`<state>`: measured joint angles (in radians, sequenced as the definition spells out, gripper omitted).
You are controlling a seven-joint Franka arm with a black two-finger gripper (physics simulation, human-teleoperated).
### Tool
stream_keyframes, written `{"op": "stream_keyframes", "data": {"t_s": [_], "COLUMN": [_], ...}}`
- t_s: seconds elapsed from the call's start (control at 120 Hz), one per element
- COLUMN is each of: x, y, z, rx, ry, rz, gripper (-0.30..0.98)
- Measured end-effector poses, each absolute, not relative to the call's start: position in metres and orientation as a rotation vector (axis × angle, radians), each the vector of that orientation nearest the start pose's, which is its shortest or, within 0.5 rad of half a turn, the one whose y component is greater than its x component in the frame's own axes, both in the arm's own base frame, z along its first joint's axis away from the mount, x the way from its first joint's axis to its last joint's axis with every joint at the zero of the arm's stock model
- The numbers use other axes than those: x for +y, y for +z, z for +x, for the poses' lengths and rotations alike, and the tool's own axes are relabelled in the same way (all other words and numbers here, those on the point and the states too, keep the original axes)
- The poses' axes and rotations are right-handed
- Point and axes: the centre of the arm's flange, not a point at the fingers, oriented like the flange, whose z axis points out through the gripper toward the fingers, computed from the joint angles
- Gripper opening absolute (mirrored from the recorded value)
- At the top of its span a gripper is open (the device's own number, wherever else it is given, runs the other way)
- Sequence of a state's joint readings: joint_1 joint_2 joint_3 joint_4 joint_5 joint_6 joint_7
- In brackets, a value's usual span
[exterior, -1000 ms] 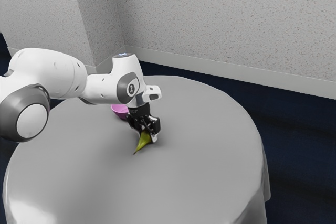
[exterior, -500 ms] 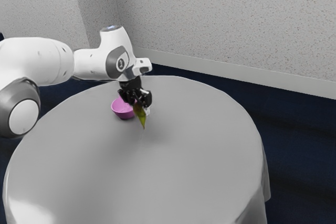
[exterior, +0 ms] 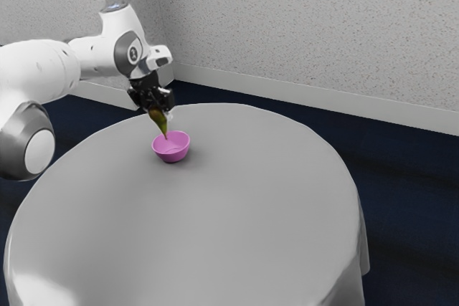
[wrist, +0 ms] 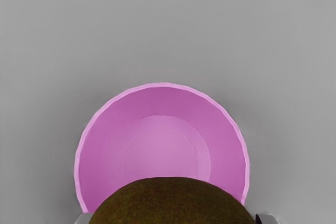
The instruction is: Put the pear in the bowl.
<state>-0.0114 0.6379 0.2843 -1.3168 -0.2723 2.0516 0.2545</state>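
Pear (exterior: pixel 161 122) is in the grasp of the gripper (exterior: pixel 159 113), held up off the table (exterior: pixel 237 213) with its narrow end pointing down and its thick end up between the fingertips. In the wrist view a fingertip shows at either side of the pear's broad, brownish-green body, so the gripper is clamped on it from two sides. The arm (exterior: pixel 39 69) comes in from the exterior view's left, its big rounded joint low at that edge and the white link beyond running nearly level to the wrist. From there the hand drops downward, appearing to lean a little toward the exterior view's right on its way down, with the black gripper below it. The wrist view looks down into the bowl (exterior: pixel 171 156), whose rim shows as a nearly round outline, so the hand faces more or less straight down at the table. The pink bowl stands upright on the gray table, its inside plain to see apart from the part that the pear covers. In the exterior view the pear's lower tip overlaps the bowl's rim on the side toward the wall (exterior: pixel 301 26); whether the two touch, I cannot tell
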Motion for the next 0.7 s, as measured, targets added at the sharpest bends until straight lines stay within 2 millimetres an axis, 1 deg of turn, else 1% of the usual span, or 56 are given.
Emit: {"op": "stream_keyframes", "data": {"t_s": [0.067, 0.2, 0.258, 0.408, 0.475, 0.625, 0.7], "x": [0.138, 0.132, 0.131, 0.138, 0.138, 0.137, 0.135], "y": [0.375, 0.355, 0.352, 0.344, 0.340, 0.336, 0.336], "z": [0.729, 0.736, 0.739, 0.748, 0.749, 0.750, 0.750], "rx": [-0.100, -0.070, -0.061, -0.053, -0.045, -0.030, -0.018], "ry": [-0.204, -0.176, -0.174, -0.192, -0.190, -0.185, -0.185], "rz": [-3.185, -3.190, -3.189, -3.195, -3.199, -3.209, -3.214], "gripper": [0.25, 0.25, 0.25, 0.26, 0.27, 0.45, 0.52]}}
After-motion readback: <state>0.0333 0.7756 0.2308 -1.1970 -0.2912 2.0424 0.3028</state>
